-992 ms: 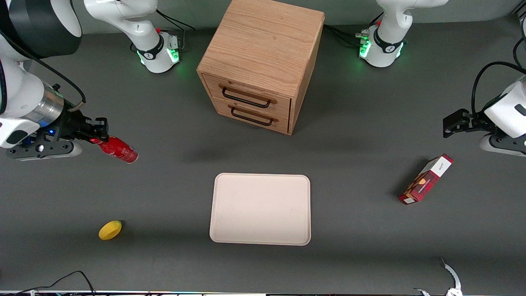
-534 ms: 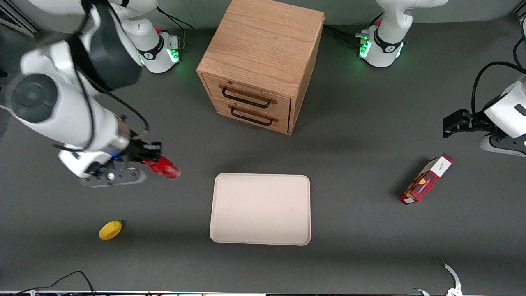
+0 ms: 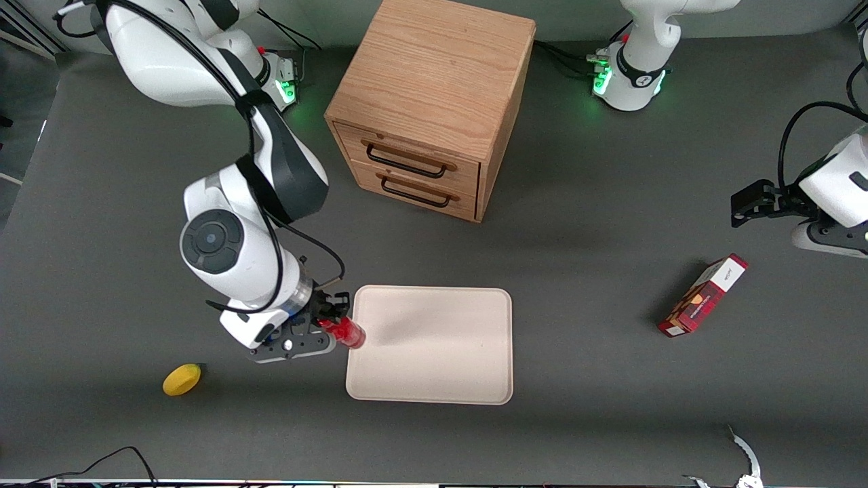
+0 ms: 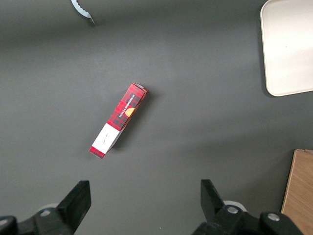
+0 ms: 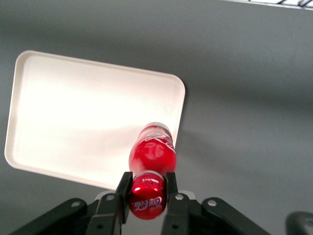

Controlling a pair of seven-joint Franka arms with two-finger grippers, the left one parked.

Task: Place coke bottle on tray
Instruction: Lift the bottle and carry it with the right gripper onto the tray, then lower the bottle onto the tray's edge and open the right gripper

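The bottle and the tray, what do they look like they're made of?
The bottle, held by its cap in the gripper over the tray's edge, looks like glossy red plastic: bright highlights on its body. The tray looks matte cream plastic or moulded fibre; its flat, dull surface leaves that open.

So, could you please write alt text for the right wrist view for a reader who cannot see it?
The tool is shut on the red cap of a coke bottle, holding it above the edge of a cream tray. The tray lies on a dark grey table and has nothing on it.
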